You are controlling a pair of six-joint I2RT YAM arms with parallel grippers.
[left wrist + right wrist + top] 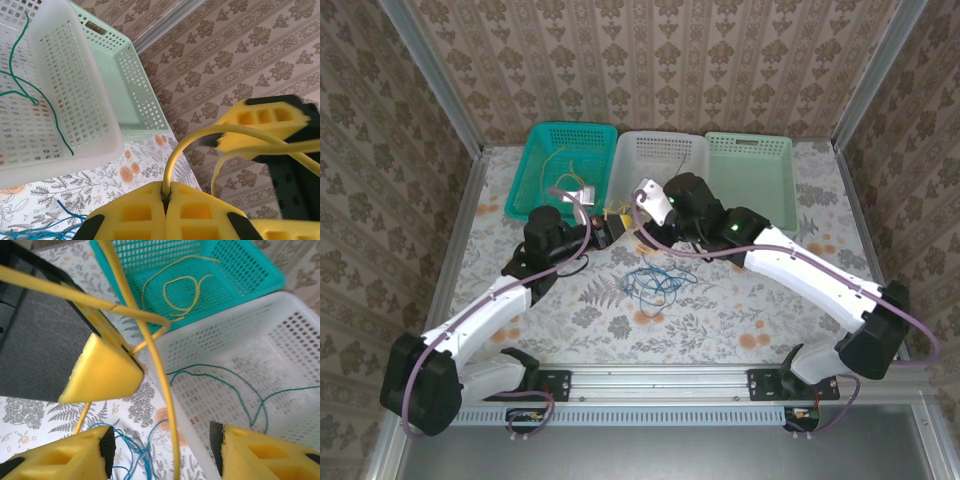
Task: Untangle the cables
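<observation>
2 white arms [485,318], black joints [420,385], yellow fingers [135,216].

The surface [720,320] is showing pale cloth printed with grey ferns and orange flowers. The walls [670,60] are wearing beige-and-brown damask paper. A teal basket [535,165], a white basket [660,145] and a mint basket [750,150] are sitting together. A yellow cable [166,405], a green cable [55,125] and blue cables [655,283] are showing. The left claw [167,200] and right claw [160,452] are showing yellow fingers with black patches.

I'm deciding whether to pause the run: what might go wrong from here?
The left gripper is shut on a yellow cable; yellow strands cross beside it and one runs between the right gripper's open fingers, so pulling might tighten a knot. The blue cables on the table below might get dragged along.
</observation>
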